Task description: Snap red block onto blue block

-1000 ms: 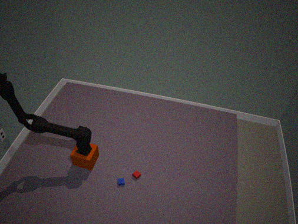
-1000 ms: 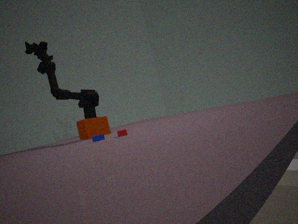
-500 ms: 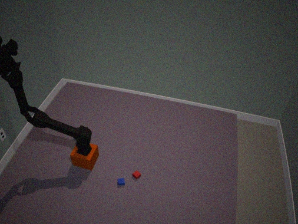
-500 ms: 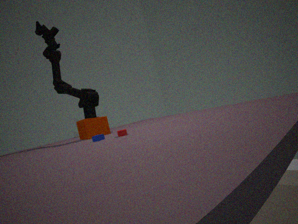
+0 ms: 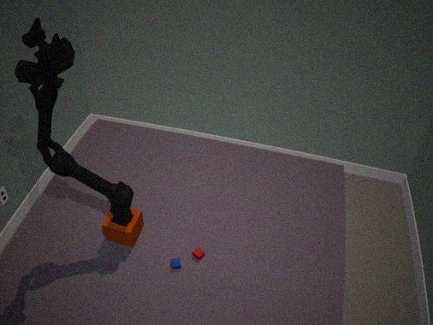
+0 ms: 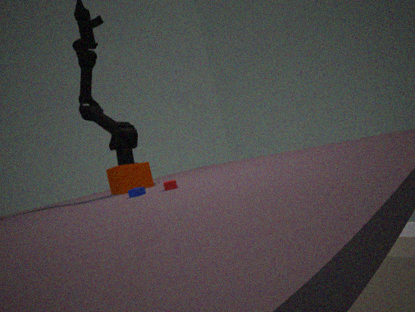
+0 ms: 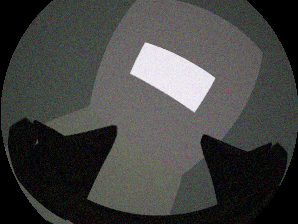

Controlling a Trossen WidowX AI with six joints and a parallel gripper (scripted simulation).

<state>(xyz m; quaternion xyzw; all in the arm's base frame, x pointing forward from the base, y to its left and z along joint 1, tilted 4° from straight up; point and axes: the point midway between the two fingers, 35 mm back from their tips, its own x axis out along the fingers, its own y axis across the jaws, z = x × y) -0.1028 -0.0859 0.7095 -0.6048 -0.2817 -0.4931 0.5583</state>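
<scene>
Small red block sits on pinkish surface, near blue block, not touching. Our black two-finger tool is wide open, nothing held, way up high; block's well below, so we'd swing down.
</scene>
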